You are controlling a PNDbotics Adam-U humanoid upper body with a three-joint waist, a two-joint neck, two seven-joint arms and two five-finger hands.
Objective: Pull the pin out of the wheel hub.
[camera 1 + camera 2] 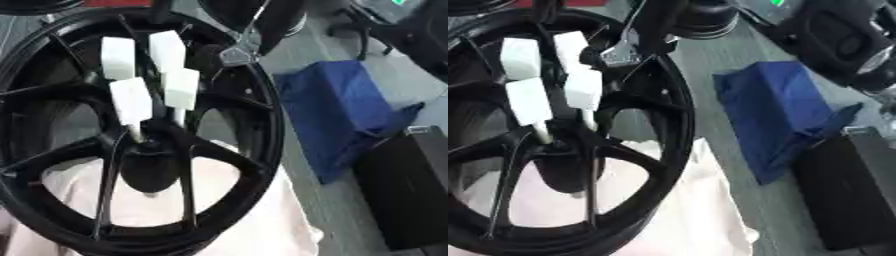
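A black spoked wheel [262, 125] lies tilted on a pale cloth and fills the left of both views. Several white block-headed pins [131, 100] stand on thin stems above its hub [153, 150]; two stems reach down into the hub. A black arm with a silver wrist piece [238, 50] comes down from the top. Its dark right hand [208, 57] sits just right of the upper white blocks, at the wheel's far rim. The hand is dark against the dark wheel, so its hold is hidden. No left hand shows.
A blue cloth bundle [341, 115] lies on the grey floor right of the wheel. A black box [411, 185] stands at the lower right. The pale pinkish cloth [254, 220] spreads under the wheel. Dark equipment [842, 40] crowds the top right.
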